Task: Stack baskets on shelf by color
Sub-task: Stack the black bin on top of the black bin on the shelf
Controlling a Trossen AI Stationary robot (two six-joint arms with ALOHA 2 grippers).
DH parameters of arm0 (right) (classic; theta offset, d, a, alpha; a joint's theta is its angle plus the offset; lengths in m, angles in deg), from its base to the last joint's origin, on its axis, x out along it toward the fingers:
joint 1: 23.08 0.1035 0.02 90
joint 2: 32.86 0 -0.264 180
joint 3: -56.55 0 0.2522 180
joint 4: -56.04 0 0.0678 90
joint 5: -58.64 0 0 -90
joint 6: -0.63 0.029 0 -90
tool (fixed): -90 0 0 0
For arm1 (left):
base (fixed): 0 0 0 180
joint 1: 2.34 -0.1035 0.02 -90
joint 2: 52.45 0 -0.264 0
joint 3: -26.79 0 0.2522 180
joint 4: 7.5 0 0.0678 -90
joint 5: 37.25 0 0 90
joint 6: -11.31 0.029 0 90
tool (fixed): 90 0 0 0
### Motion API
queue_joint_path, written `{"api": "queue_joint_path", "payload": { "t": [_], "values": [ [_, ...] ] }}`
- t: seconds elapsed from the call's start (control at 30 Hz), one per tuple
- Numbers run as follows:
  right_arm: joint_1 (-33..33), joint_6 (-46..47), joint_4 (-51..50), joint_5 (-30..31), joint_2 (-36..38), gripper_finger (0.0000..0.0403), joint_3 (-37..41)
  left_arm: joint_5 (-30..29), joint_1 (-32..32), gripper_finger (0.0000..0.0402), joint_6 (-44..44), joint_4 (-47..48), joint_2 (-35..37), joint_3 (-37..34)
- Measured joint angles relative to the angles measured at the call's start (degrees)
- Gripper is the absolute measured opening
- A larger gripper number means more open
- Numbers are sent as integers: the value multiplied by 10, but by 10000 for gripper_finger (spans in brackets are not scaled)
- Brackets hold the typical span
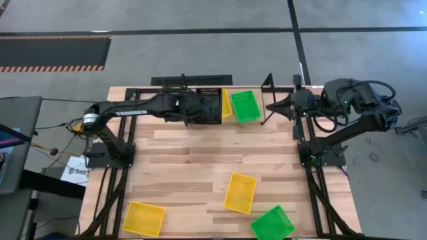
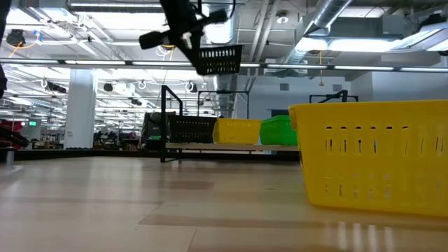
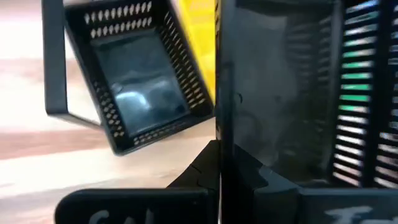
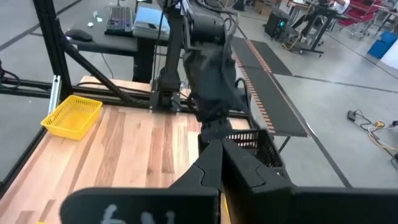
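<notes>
My left gripper is shut on a black basket, high above the shelf at the table's far edge. On the shelf stand another black basket, a yellow basket and a green basket, abreast on their bottoms. My right gripper waits shut by the shelf's right end, touching nothing. My left gripper holds the lifted black basket by its side wall, one finger inside the basket and one outside. The fingers come at it from the table's left. The basket hangs clear, about level, over the black basket on the shelf.
On the table's near part lie two yellow baskets and a green basket; one yellow basket fills the low view's right. Bare wood stretches between them and the shelf. The arms' black base frames flank the table.
</notes>
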Motion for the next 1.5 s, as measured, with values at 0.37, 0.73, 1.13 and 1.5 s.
{"api": "queue_joint_path", "payload": {
  "t": [0.37,0.73,1.13,1.5],
  "values": [
    [0,27,-39,-2,-9,26,0,30,-32,0,-45,109,-37,0],
    [-7,50,-124,-1,-33,15,0,32,-15,0,32,74,-36,0],
    [-61,77,-163,14,-92,35,0,8,-16,0,-16,125,-25,1],
    [-63,49,-122,11,-138,18,1,24,-51,0,12,102,-25,-5]
  ]
}}
